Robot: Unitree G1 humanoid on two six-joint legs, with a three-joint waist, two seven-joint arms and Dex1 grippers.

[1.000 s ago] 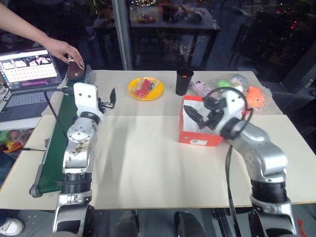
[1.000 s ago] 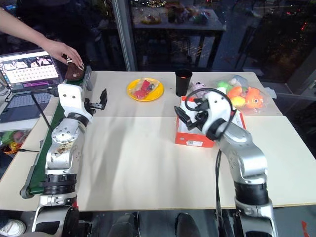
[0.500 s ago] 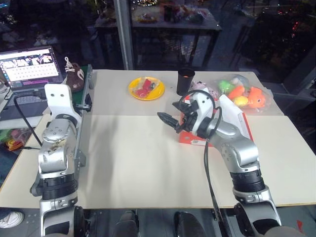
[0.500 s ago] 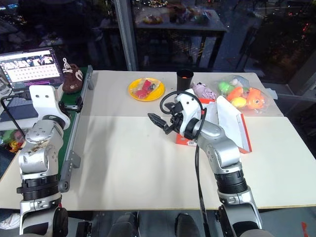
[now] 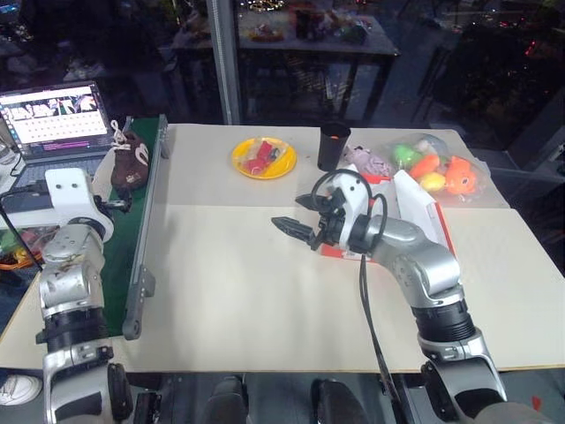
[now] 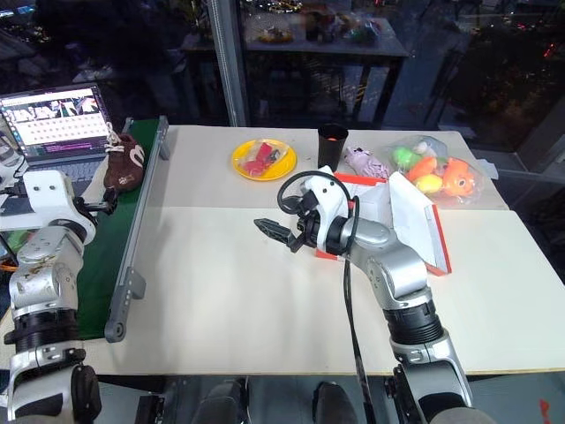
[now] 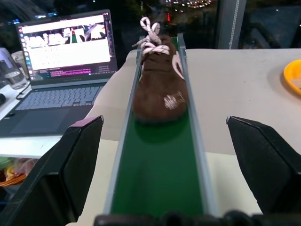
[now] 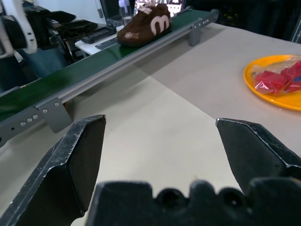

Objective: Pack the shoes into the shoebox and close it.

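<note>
Both of my grippers stand spread and hold nothing. My left gripper (image 7: 162, 141) looks straight along the green conveyor belt (image 7: 157, 174), and one brown shoe (image 7: 159, 87) lies on that belt at twelve o'clock from its fingers, toe toward me, cream-pink laces at the far end. My right gripper (image 5: 296, 228) hovers over the bare table (image 5: 238, 291), pointing toward nine o'clock, with the belt and shoe well apart from it on that side.

From my head, the shoe (image 5: 128, 165) sits at about ten o'clock, near the far end of the belt and beside the laptop (image 5: 55, 119). I can see just this one shoe. The shoebox (image 6: 402, 221) stands at about one o'clock behind my right arm, its lid flap tipped up and open, the white inside showing, so I judge it ready to receive the shoe. A yellow plate (image 5: 263, 157) and a black cup (image 5: 333, 146) stand toward twelve o'clock.

I judge the step in hand to be picking up this shoe with the left gripper. To do it well I should keep my fingers straddling the belt's centre line, reach until they flank the shoe's middle rather than its soft toe, and close across the width. The belt's side rails leave little room, so I must come in level and avoid snagging the laces.
</note>
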